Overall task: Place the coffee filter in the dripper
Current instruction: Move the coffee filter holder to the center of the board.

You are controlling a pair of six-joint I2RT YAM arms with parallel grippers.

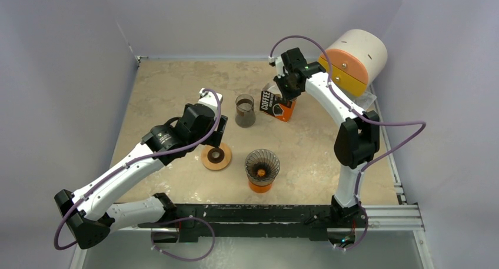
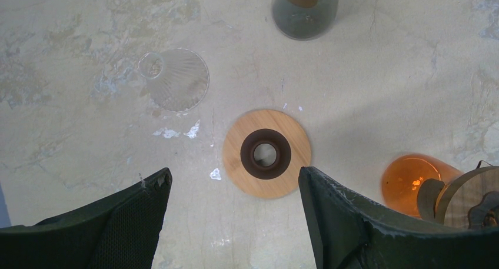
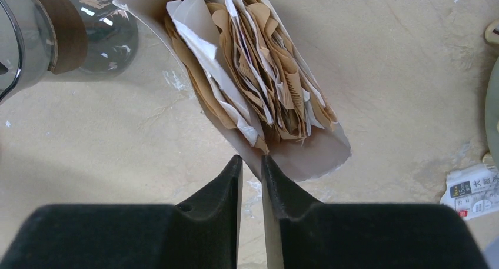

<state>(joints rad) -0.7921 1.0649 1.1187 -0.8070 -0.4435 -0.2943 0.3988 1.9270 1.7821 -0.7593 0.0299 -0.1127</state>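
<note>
Nearest the arm bases, the dripper (image 1: 262, 168) stands upright on its orange base with nothing in it, so the task's end point is not yet reached. Just to its left lies a wooden disc (image 2: 294, 145) with a dark ring at its centre. The left fingers (image 2: 235, 178) hover above it, spread wide and holding nothing. A clear ribbed cone (image 2: 176, 80) stands upside down on the surface (image 1: 176, 86) a little beyond. Farther back stands a glass carafe (image 1: 245, 111), and beside it the open pack (image 1: 278, 106) with the filters (image 3: 259, 63) bunched inside, brown and white, none drawn out. The right fingers (image 3: 252, 163) sit at the pack's near lip, almost pressed together with only a thin slit between them. Whether a filter's edge is caught there I cannot tell. By my reading this is the pick-up step. Drawing one filter free, carrying it to the dripper and seating it all remain.
</note>
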